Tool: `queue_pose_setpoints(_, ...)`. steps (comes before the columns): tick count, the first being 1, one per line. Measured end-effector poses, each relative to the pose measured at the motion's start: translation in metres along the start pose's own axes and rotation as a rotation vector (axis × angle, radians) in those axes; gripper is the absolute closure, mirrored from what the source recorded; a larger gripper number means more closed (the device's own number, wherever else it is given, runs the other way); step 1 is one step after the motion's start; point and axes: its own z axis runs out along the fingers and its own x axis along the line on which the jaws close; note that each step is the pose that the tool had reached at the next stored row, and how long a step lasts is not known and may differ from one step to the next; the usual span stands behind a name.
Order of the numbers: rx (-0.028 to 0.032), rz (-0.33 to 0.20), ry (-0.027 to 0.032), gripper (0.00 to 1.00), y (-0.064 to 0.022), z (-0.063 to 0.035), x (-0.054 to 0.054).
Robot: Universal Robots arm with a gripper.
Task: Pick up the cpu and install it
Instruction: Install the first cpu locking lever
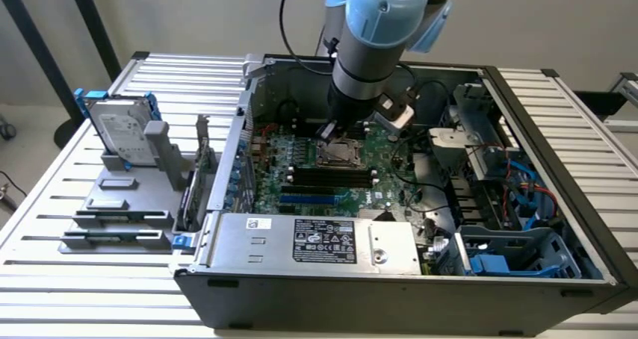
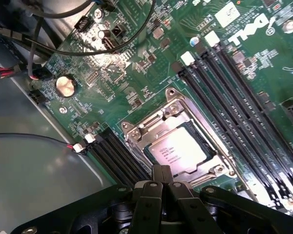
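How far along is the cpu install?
The cpu already lies in the motherboard socket, inside its metal frame. The gripper is shut, holds nothing, and hovers just beside the chip. Whether the chip is fully seated or the socket latched, I cannot tell.

Tool [image 2: 162,171] shut, arm [image 1: 371,63] tilted

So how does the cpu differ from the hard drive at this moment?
The cpu lies flat in its socket on the motherboard inside the case; the hard drive stands upright in a grey holder on the table outside it. The cpu is a small square; the hard drive is far larger and oblong. The hard drive carries blue brackets; the cpu sits within a metal frame. The shut gripper hangs just over the cpu. Both have silver tops.
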Motion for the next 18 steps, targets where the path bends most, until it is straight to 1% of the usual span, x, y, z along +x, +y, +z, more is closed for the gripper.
queue_pose_setpoints(11, 0.0075, 0.003, -0.0017, 0.89, 0.0034, -0.0217, -0.018)
queue_pose_setpoints(18, 0.0111, 0.005, -0.004, 0.89, 0.0052, -0.034, -0.031)
